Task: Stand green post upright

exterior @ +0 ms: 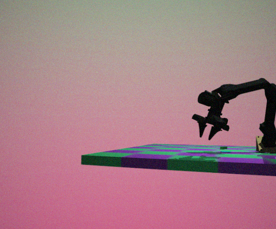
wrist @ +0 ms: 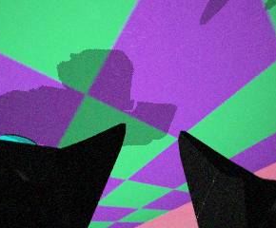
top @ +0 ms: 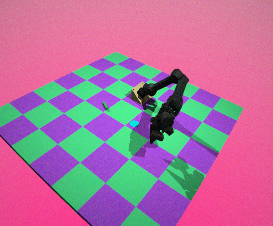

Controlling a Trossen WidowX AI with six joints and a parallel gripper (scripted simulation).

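The green post (top: 105,105) (exterior: 223,148) lies on its side on the checkered board, up and to the left of the cyan circle in the top view. The flat cyan circle (top: 134,123) also shows in the wrist view (wrist: 15,140), partly hidden behind the left finger. My gripper (exterior: 205,138) (wrist: 151,131) is partly open and empty, its fingers pointing down, well above the board. In the top view it appears to the right of the circle, with its fingertips hard to make out. The post is not in the wrist view.
The checkered green and purple board (top: 92,155) (exterior: 142,161) has open edges with a pink background beyond. The tan base block (top: 136,96) (exterior: 258,144) carries the arm, behind the circle in the top view. Arm shadows fall on the board beside the circle.
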